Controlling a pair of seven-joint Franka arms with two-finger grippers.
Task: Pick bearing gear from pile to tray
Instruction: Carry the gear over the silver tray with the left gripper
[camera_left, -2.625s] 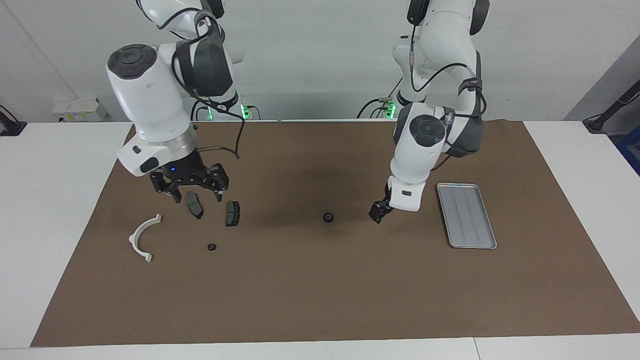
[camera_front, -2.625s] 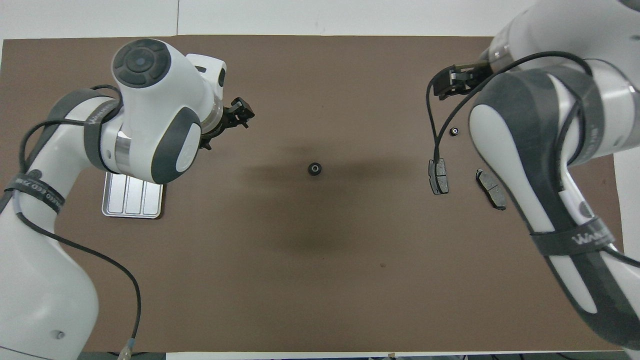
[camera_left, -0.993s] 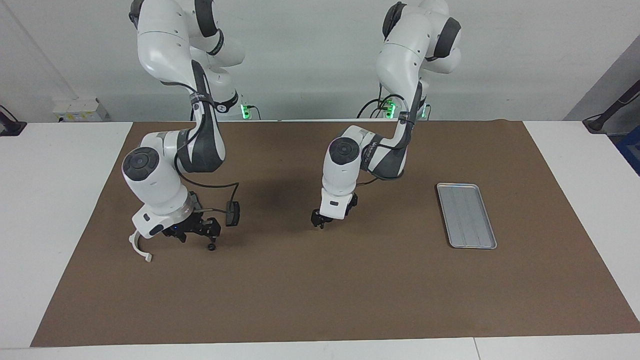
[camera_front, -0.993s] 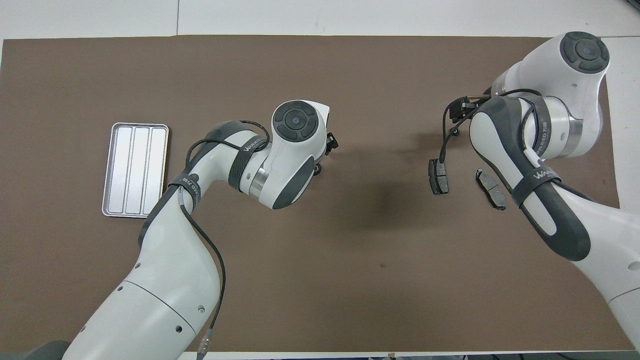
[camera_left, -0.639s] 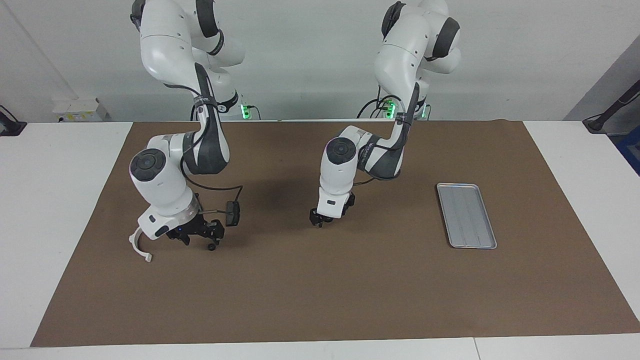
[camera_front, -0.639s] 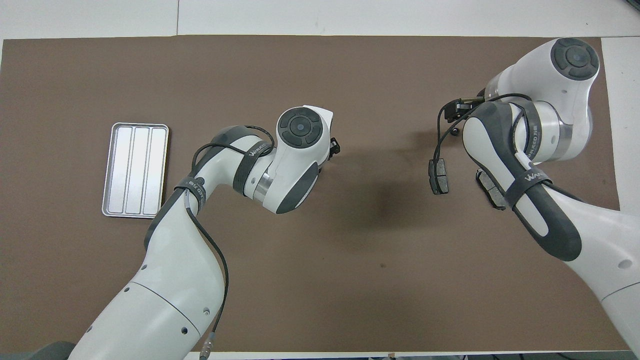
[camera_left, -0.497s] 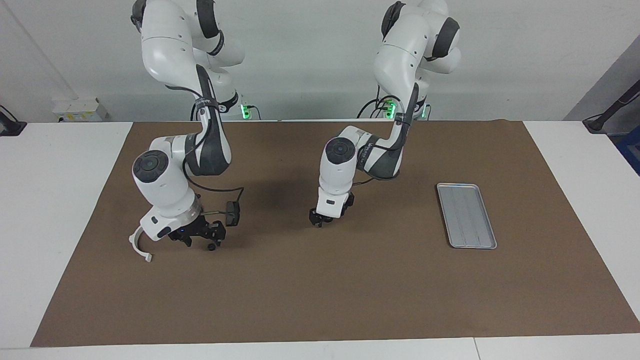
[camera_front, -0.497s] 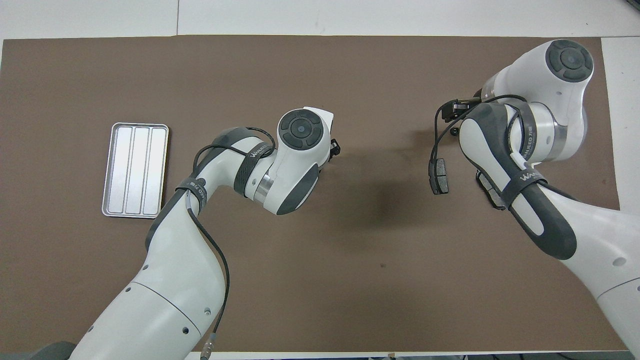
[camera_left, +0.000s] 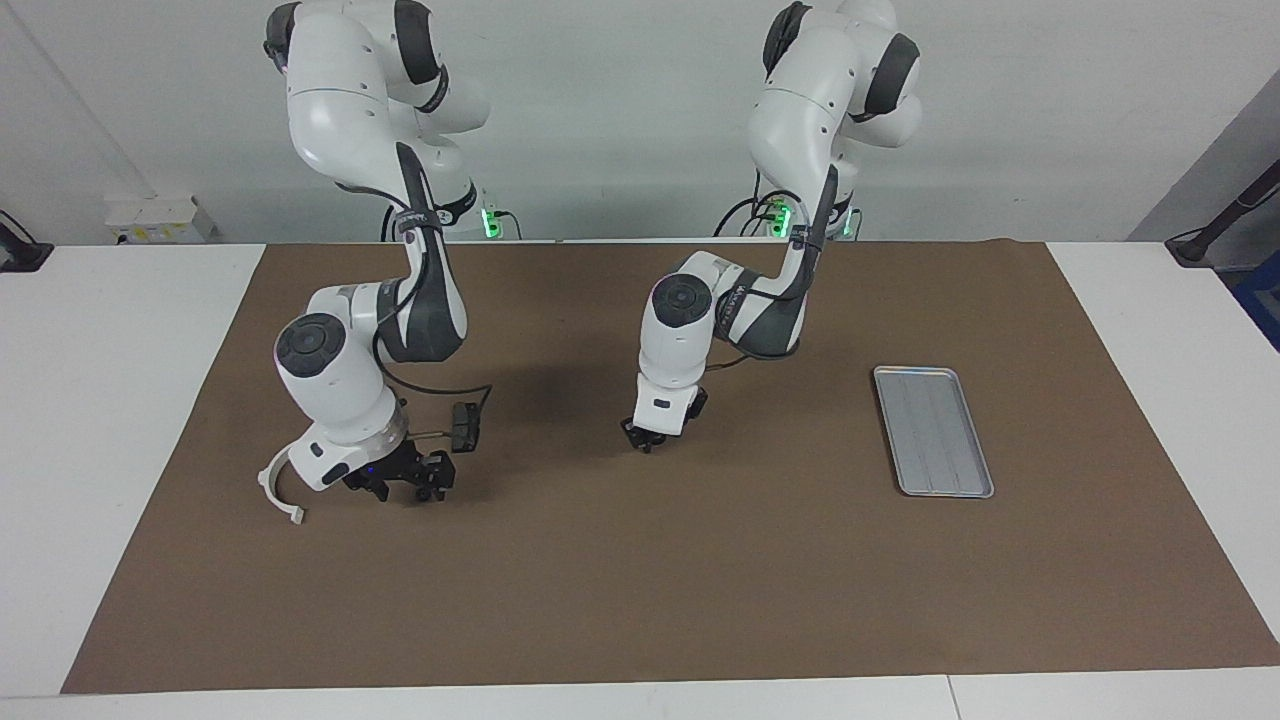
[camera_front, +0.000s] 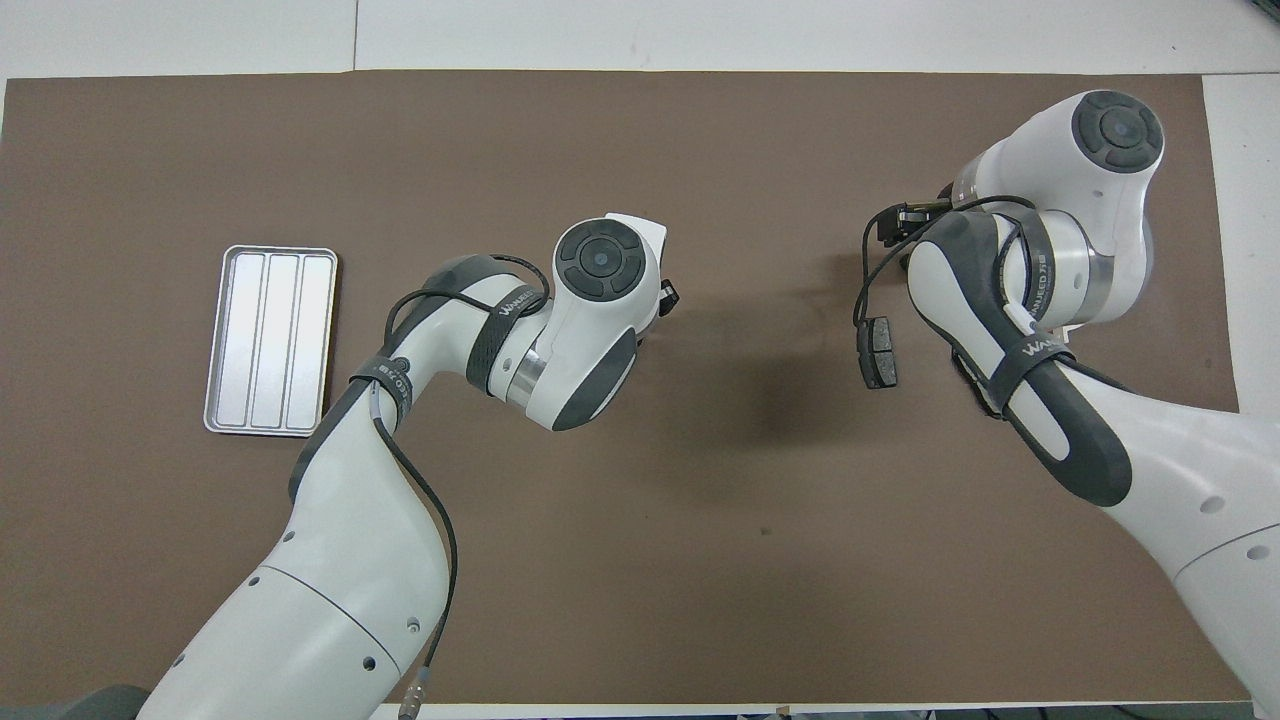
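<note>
My left gripper (camera_left: 645, 443) is down on the brown mat at mid-table, on the spot of the bearing gear, which it hides in both views. From overhead, only the tip of the left gripper (camera_front: 665, 298) pokes out past the wrist. The ribbed silver tray (camera_left: 933, 430) lies toward the left arm's end, also seen as the tray (camera_front: 270, 340). At the pile, my right gripper (camera_left: 405, 488) hangs low and open around a small black round piece (camera_left: 424, 493). A dark brake pad (camera_left: 463, 427) lies beside it.
A white half-ring bracket (camera_left: 270, 482) pokes out beside the right wrist, toward the right arm's end. From overhead the right gripper (camera_front: 893, 225) and brake pad (camera_front: 877, 352) show, and the forearm covers a second pad. The brown mat (camera_left: 640, 600) covers the table.
The right gripper has sunk and slid over the small black piece, toward the table's middle. The left gripper has moved over to the gear's spot and sunk.
</note>
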